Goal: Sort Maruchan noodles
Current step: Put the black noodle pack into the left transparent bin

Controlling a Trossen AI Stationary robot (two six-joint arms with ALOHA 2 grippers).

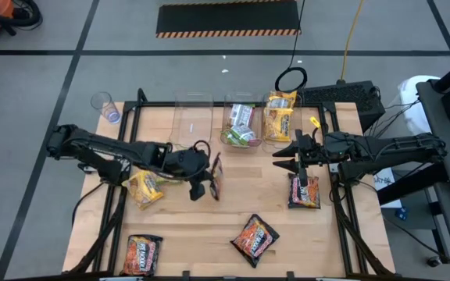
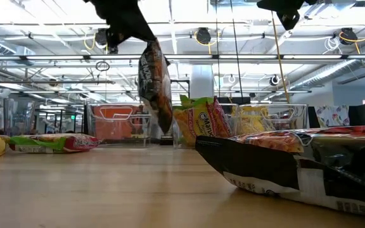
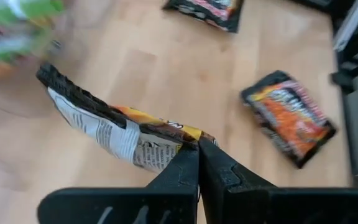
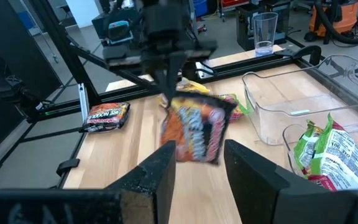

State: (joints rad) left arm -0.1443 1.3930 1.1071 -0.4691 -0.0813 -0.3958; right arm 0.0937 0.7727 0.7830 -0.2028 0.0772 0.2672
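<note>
My left gripper [image 1: 202, 186] hangs over the table's middle, shut on a dark brown Maruchan packet [image 1: 216, 175], which dangles in the low view [image 2: 156, 82]. My right gripper [image 1: 284, 157] is open and holds nothing, above the table's right half beside another dark packet [image 1: 304, 192]. Its wrist view shows its open fingers [image 4: 197, 165] facing the hanging packet [image 4: 194, 127]. Flat on the wood lie a yellow packet [image 1: 143, 188] and three dark ones [image 1: 141, 254] [image 1: 255, 238]. Green packets [image 1: 241, 125] and yellow ones [image 1: 279, 117] sit in clear bins. My left gripper pinches the dark packet between its two shut fingers [image 3: 185, 171] at one short end edge [image 3: 178, 138]. The fingers come from above, pointing down. The packet hangs below them, lifted clear of the table, its free end [image 2: 165, 123] lowest.
Three clear bins stand along the far edge: the left one [image 1: 193, 121] has nothing in it, the middle holds green packets, the right holds yellow. A plastic cup [image 1: 105, 105] stands past the far left corner. Bare wood lies between the hanging packet and the right arm.
</note>
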